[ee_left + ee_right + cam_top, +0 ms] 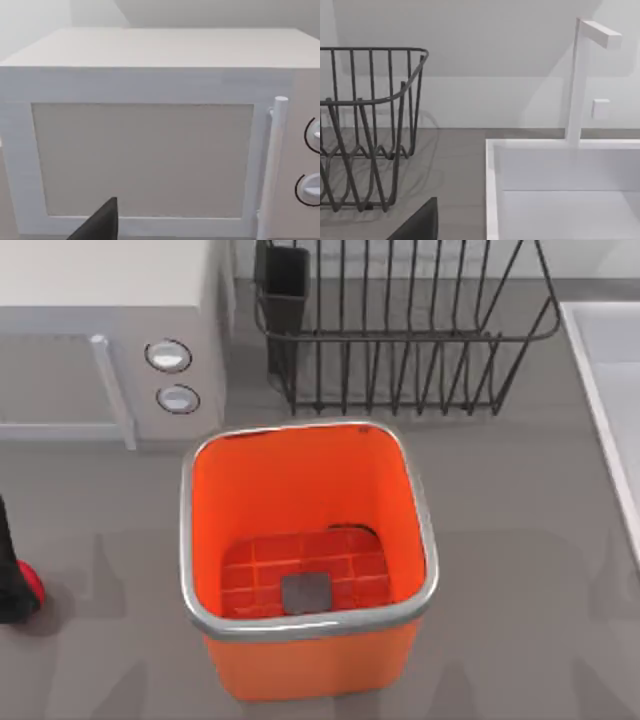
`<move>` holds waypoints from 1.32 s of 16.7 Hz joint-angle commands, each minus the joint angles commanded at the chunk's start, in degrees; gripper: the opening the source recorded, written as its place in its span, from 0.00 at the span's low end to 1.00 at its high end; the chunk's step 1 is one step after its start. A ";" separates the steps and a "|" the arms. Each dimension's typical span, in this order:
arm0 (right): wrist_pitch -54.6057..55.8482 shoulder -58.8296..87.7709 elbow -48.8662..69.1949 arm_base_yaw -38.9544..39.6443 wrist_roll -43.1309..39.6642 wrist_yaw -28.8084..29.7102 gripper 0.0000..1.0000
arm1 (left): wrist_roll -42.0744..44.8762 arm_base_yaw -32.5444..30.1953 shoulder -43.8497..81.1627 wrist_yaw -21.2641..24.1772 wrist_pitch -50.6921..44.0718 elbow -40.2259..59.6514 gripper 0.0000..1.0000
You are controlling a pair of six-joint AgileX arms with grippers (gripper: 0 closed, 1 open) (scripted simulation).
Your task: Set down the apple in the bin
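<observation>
A white microwave (100, 330) sits far left on the grey counter (520, 570), a black wire dish rack (400, 330) beside it, a white sink (610, 390) far right.

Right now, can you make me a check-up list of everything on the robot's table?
Surface: grey table, bare around the bin.
Job's things: apple, red, at the table's left edge, partly behind a black part of the left arm; bin, orange with a silver rim, upright in the middle, no apple inside.
Clutter: black wire dish rack behind the bin; white microwave at the back left.
Grippers: left pincer, a dark fingertip facing the microwave; right pincer, a dark fingertip facing the rack and sink. Open or shut: cannot tell.
Cables: nothing seen.
Surroundings: white sink with tap on the right; pale wall behind.
</observation>
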 joint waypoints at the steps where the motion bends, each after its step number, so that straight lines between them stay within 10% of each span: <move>1: 0.00 0.00 0.00 0.00 0.00 0.00 1.00 | 0.00 0.00 0.00 0.00 0.00 0.00 1.00; 8: 0.00 0.00 0.00 0.00 0.00 0.00 1.00 | 7.78 -0.07 12.56 -0.13 -10.15 10.41 1.00; 22: 0.00 0.00 0.00 0.00 0.00 0.00 1.00 | 37.70 1.08 86.64 0.45 -50.33 54.52 1.00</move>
